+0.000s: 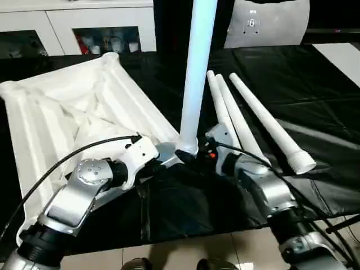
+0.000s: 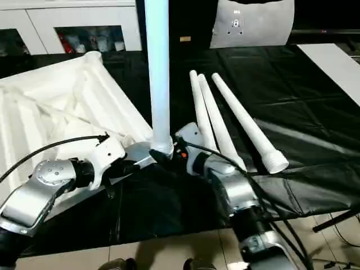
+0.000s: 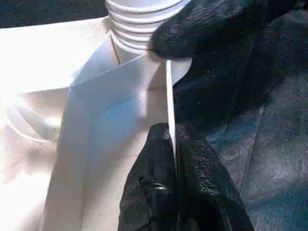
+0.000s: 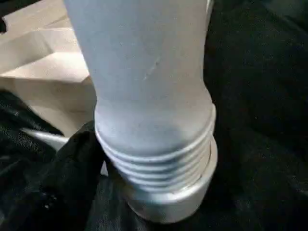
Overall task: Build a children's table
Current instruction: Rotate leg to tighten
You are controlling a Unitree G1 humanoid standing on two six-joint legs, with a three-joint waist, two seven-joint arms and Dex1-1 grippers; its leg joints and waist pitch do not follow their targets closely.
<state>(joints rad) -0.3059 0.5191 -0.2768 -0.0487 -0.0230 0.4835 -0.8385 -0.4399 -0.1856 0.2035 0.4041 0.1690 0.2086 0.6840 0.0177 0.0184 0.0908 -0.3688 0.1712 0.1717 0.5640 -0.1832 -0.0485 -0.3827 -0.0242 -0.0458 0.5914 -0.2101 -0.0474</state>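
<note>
The children's table top lies upside down on a black cloth, its ribbed underside facing up. One white leg stands upright in the near right corner socket, its ribbed collar at the bottom. Three more legs lie side by side on the cloth to the right. My left gripper is shut on the thin rim of the top next to that socket. My right gripper sits at the collar and is open, with one black finger beside the ribs.
White cabinets run along the back and a pale grey seat back stands behind the cloth. The cloth's front edge drops to a light floor near my arms. A white surface shows at the far right.
</note>
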